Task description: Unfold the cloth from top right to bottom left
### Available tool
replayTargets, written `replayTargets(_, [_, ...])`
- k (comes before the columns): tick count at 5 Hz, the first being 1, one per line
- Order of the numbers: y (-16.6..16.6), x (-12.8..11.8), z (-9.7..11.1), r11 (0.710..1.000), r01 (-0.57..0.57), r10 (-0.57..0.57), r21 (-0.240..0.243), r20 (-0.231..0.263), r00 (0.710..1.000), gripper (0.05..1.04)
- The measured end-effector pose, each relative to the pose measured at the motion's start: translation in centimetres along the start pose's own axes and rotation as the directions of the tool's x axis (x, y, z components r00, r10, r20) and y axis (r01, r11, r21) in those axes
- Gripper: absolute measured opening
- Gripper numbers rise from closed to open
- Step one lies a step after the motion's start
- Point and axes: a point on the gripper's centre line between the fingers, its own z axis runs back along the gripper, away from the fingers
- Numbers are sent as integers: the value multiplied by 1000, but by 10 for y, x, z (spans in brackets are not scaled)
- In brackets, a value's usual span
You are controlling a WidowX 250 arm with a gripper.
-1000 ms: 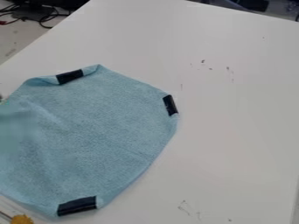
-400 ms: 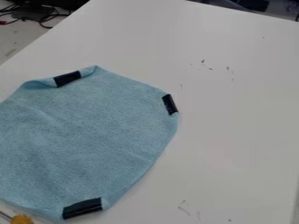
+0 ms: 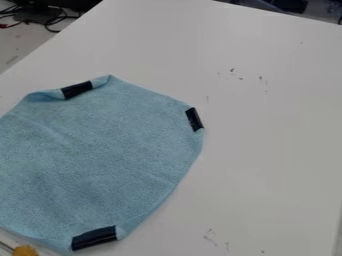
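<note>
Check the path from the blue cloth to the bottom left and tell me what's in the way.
An orange thing sits in the bottom left corner, close by the lower edge of the cloth. It might get in the way if the cloth spreads further there; nothing else visible does.

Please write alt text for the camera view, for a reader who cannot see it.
A light blue fabric cloth lies spread on a smooth white table, running past the left edge. Three short black strips mark its upper left, right and bottom edges.
</note>
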Motion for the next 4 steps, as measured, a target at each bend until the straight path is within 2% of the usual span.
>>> replayTargets(1, [-19,21,14,996,87,-85,-25,73,994,1001])
replayTargets(2, [-69,47,28,973,222,-211,-61,156,965,1001])
replayTargets(3, [-127,60,32,951,300,-287,-77,150,946,1000])
replayTargets(4, [-150,58,35,941,329,-318,-79,122,940,1000])
